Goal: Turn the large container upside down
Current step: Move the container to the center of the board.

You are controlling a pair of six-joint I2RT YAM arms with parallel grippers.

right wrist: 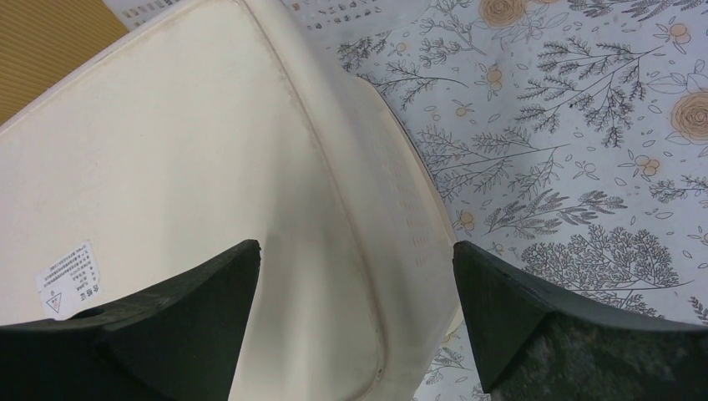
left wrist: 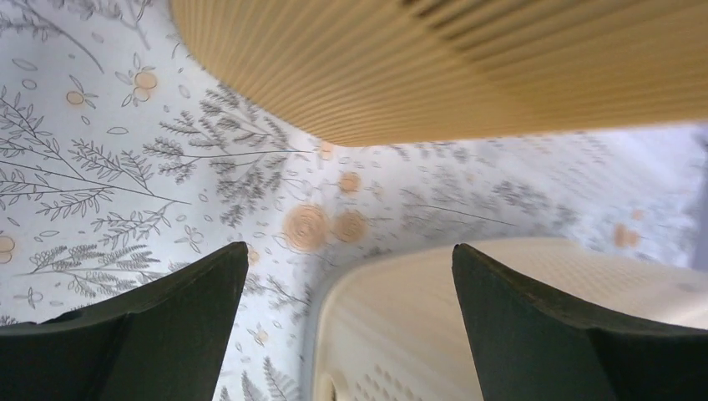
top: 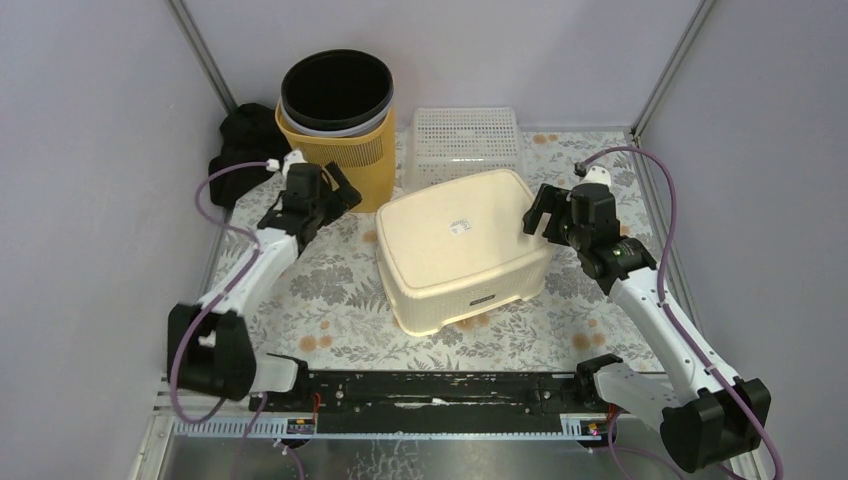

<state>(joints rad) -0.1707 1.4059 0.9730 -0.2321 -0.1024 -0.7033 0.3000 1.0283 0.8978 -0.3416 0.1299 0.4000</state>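
The large container (top: 460, 245) is a cream plastic tub lying bottom-up in the middle of the flowered table, a white label on its upturned base. My left gripper (top: 335, 195) hovers open off its back left corner, beside the yellow bin. In the left wrist view the left gripper (left wrist: 351, 246) holds nothing, with the tub's corner (left wrist: 401, 317) below it. My right gripper (top: 537, 215) stands open above the tub's right edge. In the right wrist view the right gripper (right wrist: 357, 244) straddles the rounded rim of the tub (right wrist: 184, 167) without touching it.
A yellow ribbed bin (top: 340, 130) with a black liner stands at the back left, close to my left gripper, and fills the top of the left wrist view (left wrist: 459, 58). A white perforated basket (top: 465, 140) sits behind the tub. Black cloth (top: 245, 135) lies in the back left corner.
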